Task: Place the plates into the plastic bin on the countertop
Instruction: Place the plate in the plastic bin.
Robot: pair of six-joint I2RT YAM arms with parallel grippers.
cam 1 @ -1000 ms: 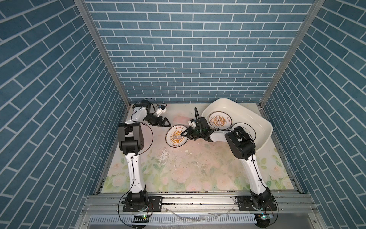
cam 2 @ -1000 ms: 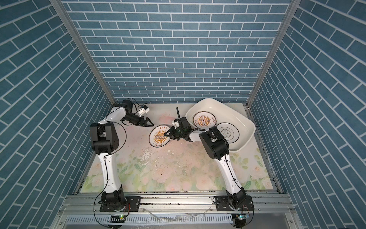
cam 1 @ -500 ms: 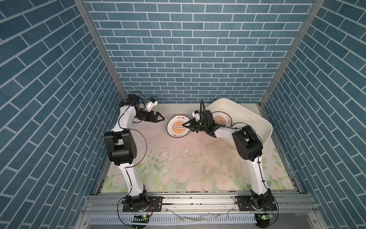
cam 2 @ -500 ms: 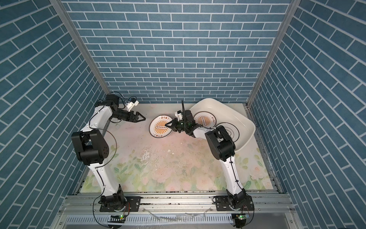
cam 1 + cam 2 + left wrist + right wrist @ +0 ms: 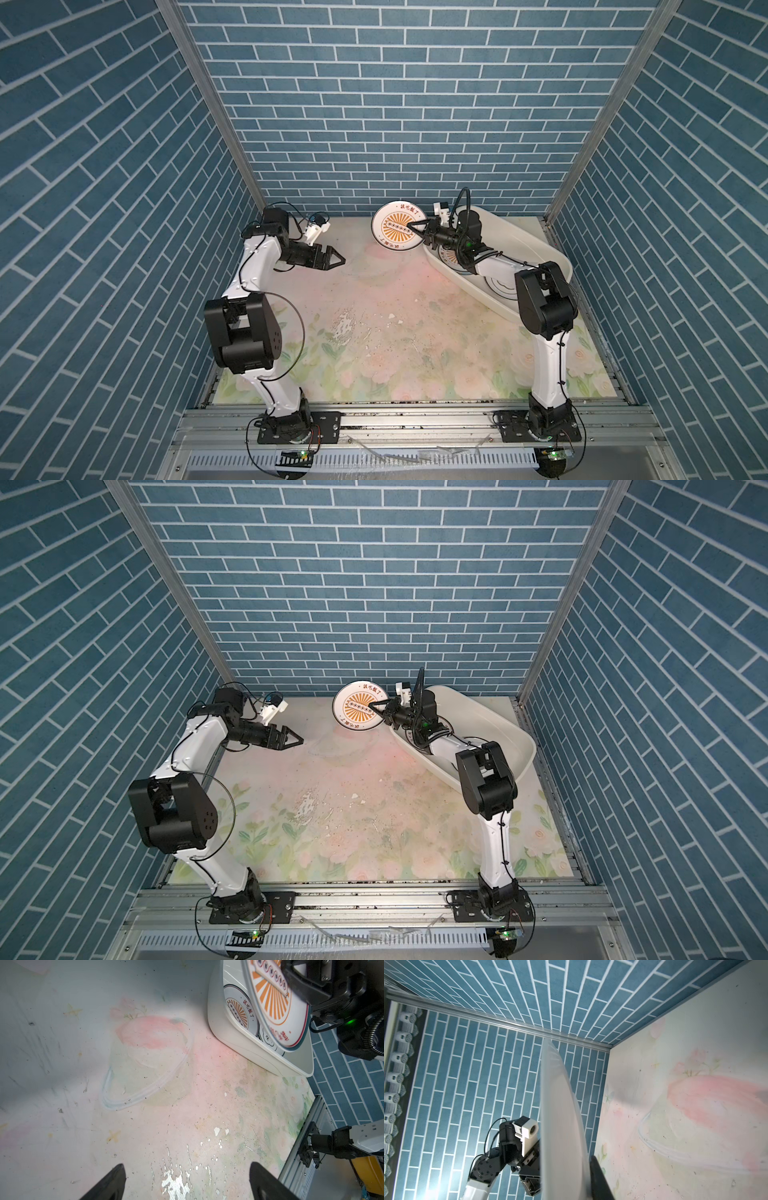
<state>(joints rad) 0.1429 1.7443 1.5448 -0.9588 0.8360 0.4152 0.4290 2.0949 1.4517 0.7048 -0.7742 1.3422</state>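
Right gripper (image 5: pixel 412 227) is clamped on the right edge of a sunburst plate (image 5: pixel 390 237); both top views show its black fingers pinching the rim with no gap around it (image 5: pixel 371 707). You are holding that plate up off the countertop (image 5: pixel 395 353), steeply tilted, with its orange centre and lettered rim turned up toward the top camera. It sits just beside the far left corner of the plastic bin (image 5: pixel 557 257), close to the back brick wall (image 5: pixel 415 145).

- Right wrist view: you get the plate edge-on (image 5: pixel 560 1126), one dark finger (image 5: pixel 600 1178) against its underside.
- Left wrist view: the held plate (image 5: pixel 276 1005) overlaps the bin's corner (image 5: pixel 239 1043). Inside the bin lies another sunburst plate (image 5: pixel 239 1012), and next to it a plate with a quatrefoil emblem (image 5: pixel 268 1039), mostly hidden.
- A ringed plate (image 5: pixel 498 286) lies further along the bin floor, partly behind your right arm.

Left gripper (image 5: pixel 337 258) hangs over the far left of the countertop with its fingers well apart and nothing between them (image 5: pixel 187 1167), well apart from the plate.

Surface notes: a faint ring mark (image 5: pixel 145 1084) shows on the countertop ahead of the left gripper, and a scuffed, flaking patch (image 5: pixel 345 328) sits mid-table.
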